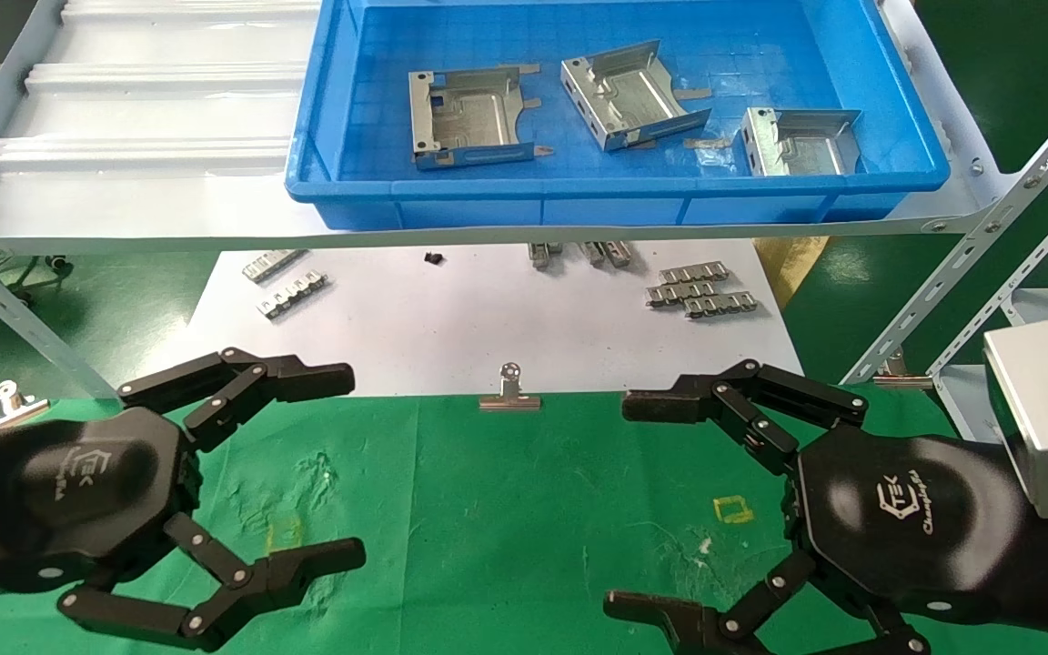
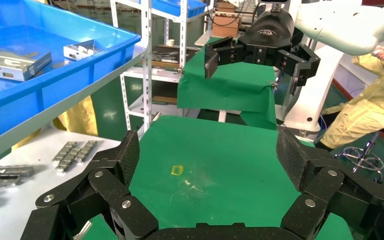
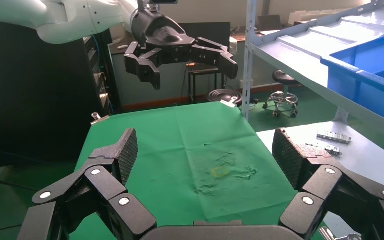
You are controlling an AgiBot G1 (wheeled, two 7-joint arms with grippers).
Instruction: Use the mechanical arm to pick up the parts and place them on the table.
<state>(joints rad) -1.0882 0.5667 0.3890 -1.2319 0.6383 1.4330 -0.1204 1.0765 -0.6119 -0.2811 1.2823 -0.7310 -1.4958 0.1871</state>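
Three parts lie apart in a row inside a blue bin (image 1: 324,164), all silver sheet-metal trays with folded-up walls and stamped cut-outs. The left part (image 1: 469,118) sits nearly square to the bin, open side up. The middle part (image 1: 629,95) is turned at an angle. The right part (image 1: 801,141), nearest the bin's right wall, looks smaller. The tabletop (image 1: 506,509) is green cloth with white scuffs and yellow square marks.
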